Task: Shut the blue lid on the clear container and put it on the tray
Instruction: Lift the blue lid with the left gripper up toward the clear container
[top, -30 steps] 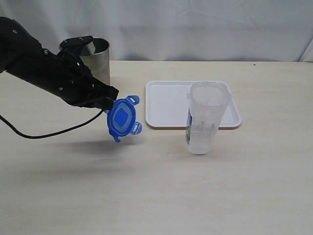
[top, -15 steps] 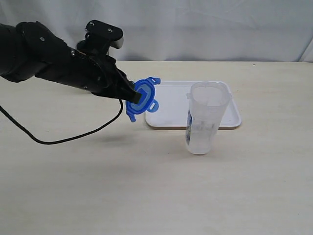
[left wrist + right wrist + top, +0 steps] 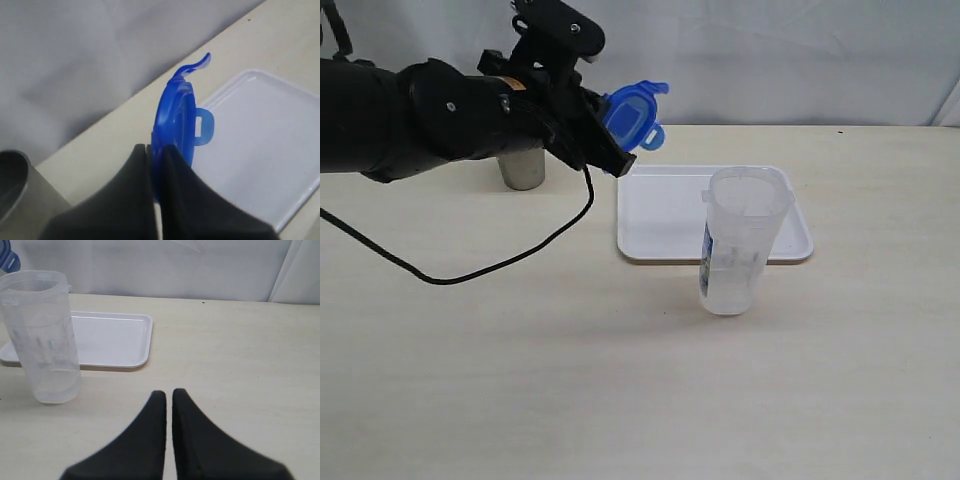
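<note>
Lid [image 3: 632,112] was pinched edge-on in the left end effector [image 3: 156,151], higher than and left of the upright container [image 3: 740,240]; the right end effector [image 3: 168,396] was pressed together, empty.

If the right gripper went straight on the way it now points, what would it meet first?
Nothing close, it seems: the shut right gripper points over bare table, with the clear container and the tray off to one side. Probably the white curtain behind comes first.
</note>
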`<move>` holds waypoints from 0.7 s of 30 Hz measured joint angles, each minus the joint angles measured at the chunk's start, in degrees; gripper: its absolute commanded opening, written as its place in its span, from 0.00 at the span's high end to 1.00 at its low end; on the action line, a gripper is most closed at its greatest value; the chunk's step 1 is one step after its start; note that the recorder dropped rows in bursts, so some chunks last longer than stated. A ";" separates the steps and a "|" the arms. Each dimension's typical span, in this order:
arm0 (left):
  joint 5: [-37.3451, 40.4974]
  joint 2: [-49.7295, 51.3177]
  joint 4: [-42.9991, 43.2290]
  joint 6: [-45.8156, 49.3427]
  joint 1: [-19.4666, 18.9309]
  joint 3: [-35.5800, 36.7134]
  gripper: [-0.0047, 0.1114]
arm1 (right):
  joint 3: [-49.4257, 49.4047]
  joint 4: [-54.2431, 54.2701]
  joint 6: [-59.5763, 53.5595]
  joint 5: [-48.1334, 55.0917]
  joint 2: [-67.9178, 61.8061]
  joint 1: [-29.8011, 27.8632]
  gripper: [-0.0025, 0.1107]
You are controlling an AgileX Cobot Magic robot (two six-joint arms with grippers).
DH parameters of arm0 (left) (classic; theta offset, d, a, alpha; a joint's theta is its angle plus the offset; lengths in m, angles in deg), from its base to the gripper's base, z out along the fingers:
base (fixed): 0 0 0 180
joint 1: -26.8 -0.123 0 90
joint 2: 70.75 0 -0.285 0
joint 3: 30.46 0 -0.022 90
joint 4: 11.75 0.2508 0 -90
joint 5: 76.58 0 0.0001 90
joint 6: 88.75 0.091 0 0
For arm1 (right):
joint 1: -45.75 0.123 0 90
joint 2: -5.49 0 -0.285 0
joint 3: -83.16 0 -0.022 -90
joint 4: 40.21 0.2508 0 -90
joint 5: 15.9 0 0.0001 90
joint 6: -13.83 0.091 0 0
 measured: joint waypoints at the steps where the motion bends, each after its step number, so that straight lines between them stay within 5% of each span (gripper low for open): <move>1: -1.34 0.00 1.10 0.00 0.36 0.00 0.96 | 0.00 0.00 0.00 0.00 0.00 0.00 0.94; 12: -11.39 0.00 19.57 0.10 4.21 0.00 0.96 | 0.00 0.00 0.00 0.00 0.00 0.00 0.94; 21: -17.58 0.00 23.42 5.68 4.21 0.00 0.96 | 0.00 0.00 0.00 0.00 0.00 0.00 0.94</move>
